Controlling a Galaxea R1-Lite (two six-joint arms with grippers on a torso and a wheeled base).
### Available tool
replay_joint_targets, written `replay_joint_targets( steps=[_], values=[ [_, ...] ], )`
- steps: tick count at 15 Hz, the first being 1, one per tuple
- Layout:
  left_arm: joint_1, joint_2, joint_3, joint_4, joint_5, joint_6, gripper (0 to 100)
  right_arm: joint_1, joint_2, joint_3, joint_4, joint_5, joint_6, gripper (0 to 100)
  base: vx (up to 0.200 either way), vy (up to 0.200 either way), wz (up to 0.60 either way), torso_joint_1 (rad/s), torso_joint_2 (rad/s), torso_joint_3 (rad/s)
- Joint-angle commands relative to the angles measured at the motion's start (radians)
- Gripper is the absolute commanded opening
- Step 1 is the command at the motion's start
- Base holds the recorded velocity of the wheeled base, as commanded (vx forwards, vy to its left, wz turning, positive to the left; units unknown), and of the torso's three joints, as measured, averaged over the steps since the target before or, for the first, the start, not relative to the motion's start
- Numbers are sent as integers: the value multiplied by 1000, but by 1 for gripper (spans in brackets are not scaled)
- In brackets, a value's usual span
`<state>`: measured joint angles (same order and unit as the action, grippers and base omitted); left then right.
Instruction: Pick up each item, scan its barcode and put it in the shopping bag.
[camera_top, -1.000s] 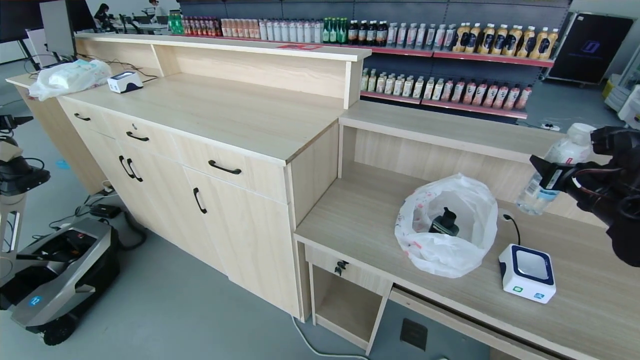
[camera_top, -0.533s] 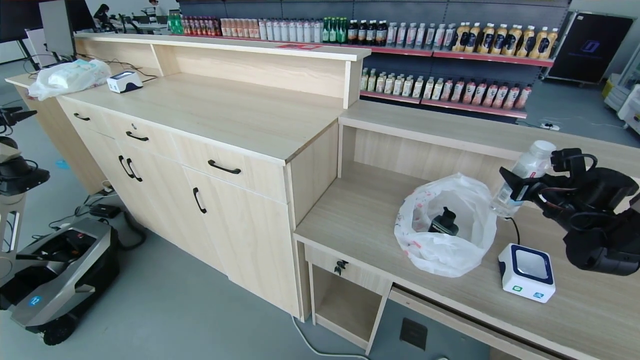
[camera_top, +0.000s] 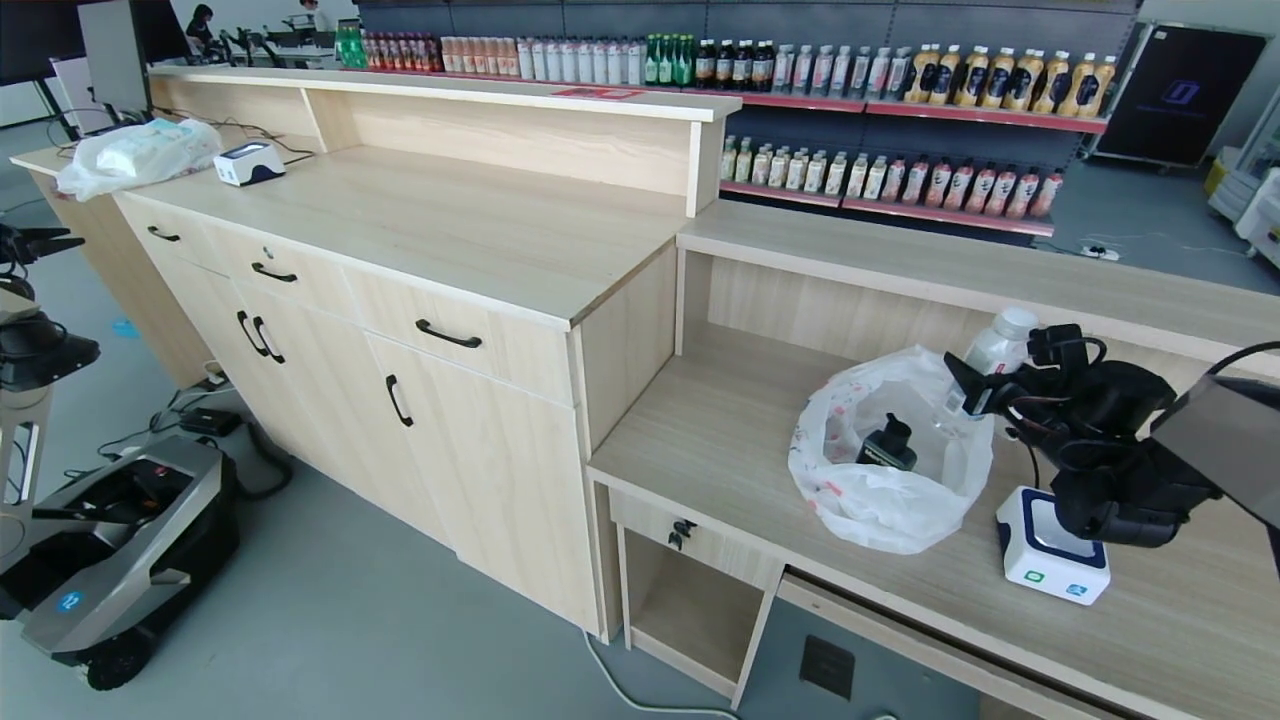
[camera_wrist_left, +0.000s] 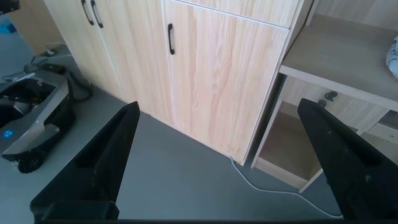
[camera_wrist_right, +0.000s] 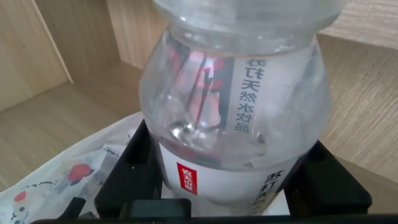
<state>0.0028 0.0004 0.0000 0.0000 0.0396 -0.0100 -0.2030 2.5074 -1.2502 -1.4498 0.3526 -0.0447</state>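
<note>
Right gripper (camera_top: 975, 390) was closed on the clear plastic water bottle with the white cap (camera_top: 995, 350), its 2 black fingers clamped across the labelled lower body. We saw the bottle held roughly upright over the rim of the thin white plastic shopping bag (camera_top: 880, 510), on the side nearest the white box scanner with the blue window (camera_top: 1050, 560). 1 dark bottle with a black top (camera_top: 888, 443) already lay inside the bag.

We judged the water bottle moderately heavy if full, with a smooth wall that could slip and would give under a hard squeeze. The grip across the label band appeared the soundest hold. We judged the bag limp and light: its rim could fold inward or drag if the bottle brushed it.

The bag stood on the light wood counter (camera_top: 720, 430), with the raised wood back panel (camera_top: 800, 310) behind it and the scanner just beside it. Open room lay above the bag's mouth. The left gripper (camera_wrist_left: 217, 106) was spread wide and held nothing, well apart, over the floor before the pale wood cabinet doors (camera_wrist_left: 211, 68).
</note>
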Motion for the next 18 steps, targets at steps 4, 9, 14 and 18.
replay_joint_targets(
  steps=[4,9,14,18],
  values=[
    [0,0,0,0,0,-1,100,10,113,-103,-4,63,0,0,0,0,0,0,0,0],
    [0,0,0,0,0,-1,100,8,175,-155,2,94,-9,0,0,0,0,0,0,0],
    [0,0,0,0,0,-1,100,-6,214,-163,0,97,-11,0,0,0,0,0,0,0],
    [0,0,0,0,0,-1,100,-6,228,-160,-3,97,-12,0,0,0,0,0,0,0]
  ],
)
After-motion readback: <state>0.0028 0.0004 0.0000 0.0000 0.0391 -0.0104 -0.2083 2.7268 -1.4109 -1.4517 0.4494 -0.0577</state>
